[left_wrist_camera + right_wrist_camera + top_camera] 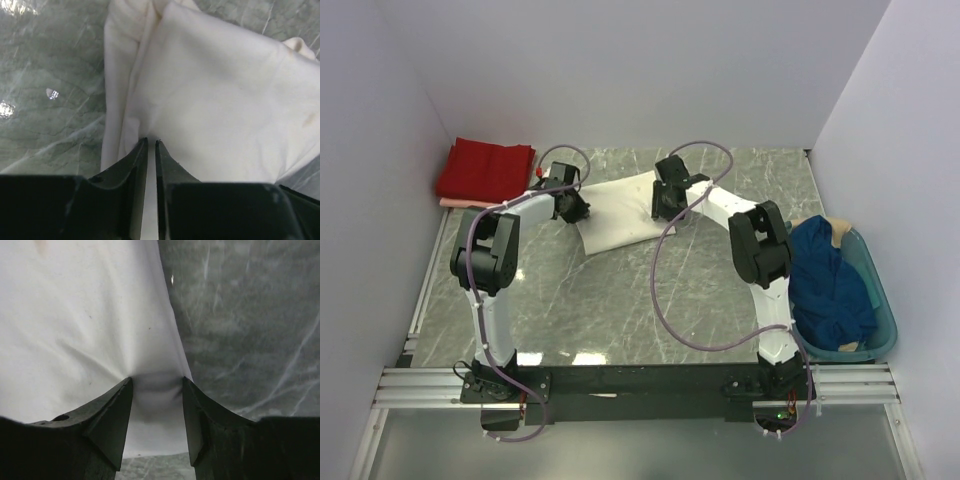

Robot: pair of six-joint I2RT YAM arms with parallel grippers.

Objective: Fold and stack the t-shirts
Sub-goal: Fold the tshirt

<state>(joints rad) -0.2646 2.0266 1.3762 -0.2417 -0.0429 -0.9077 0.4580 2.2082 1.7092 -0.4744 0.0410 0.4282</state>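
The left pincer (151, 142) has its jaws almost together, nipping a thin strip of the cream-white shirt (620, 215) at its left edge. The right pincer (156, 382) stands wider, its tips pressed into the shirt's right edge with a pucker of cloth gathered between them. Holding both ends probably lets the arms lift and fold the shirt, which lies partly folded toward the back of the table (620, 300). The red shirt (485, 168) sits folded on the pink shirt (450, 203) in the far left corner, apparently the stack. The blue shirt (830, 285) lies heaped in the basket (880, 300) at right.
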